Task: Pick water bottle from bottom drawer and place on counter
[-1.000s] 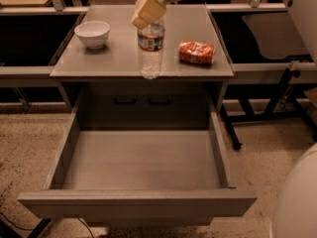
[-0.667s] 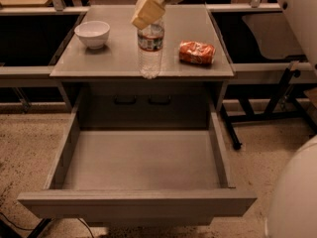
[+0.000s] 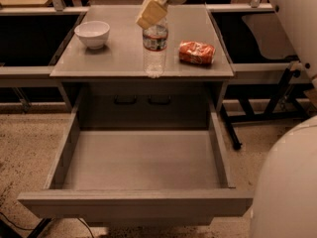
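Just above the grey worktop (image 3: 124, 58), near its front edge, the water bottle (image 3: 155, 51) hangs upright, its long axis vertical. Its cap end is up under the pincer (image 3: 151, 13), which grips it at its top. A white bowl (image 3: 92, 33) sits well to the left and a red packet (image 3: 196, 52) near on the right. Below, the bottom drawer (image 3: 141, 165) stands pulled open over a speckled floor (image 3: 29, 143).

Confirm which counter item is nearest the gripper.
The water bottle, upright between white bowl and red packet; the gripper sits at its top.
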`<state>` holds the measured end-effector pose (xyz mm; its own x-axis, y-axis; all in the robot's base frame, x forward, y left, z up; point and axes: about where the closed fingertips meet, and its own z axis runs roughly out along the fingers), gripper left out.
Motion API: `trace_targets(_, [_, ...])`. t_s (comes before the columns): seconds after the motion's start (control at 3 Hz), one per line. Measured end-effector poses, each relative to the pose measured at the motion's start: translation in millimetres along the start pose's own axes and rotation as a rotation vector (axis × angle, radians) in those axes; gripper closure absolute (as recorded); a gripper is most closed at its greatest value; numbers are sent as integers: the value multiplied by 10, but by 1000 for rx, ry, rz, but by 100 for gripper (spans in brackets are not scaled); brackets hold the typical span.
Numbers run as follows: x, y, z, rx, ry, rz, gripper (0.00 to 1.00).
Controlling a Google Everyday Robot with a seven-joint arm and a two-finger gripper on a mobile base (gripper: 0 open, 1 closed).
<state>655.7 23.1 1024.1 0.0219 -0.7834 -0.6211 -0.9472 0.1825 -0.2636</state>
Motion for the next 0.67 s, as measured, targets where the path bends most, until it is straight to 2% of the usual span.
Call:
trace_targets(0.33, [45, -95, -5, 5, 13, 17, 100])
trace_targets(0.67, [39, -191, -34, 21, 10, 69, 100])
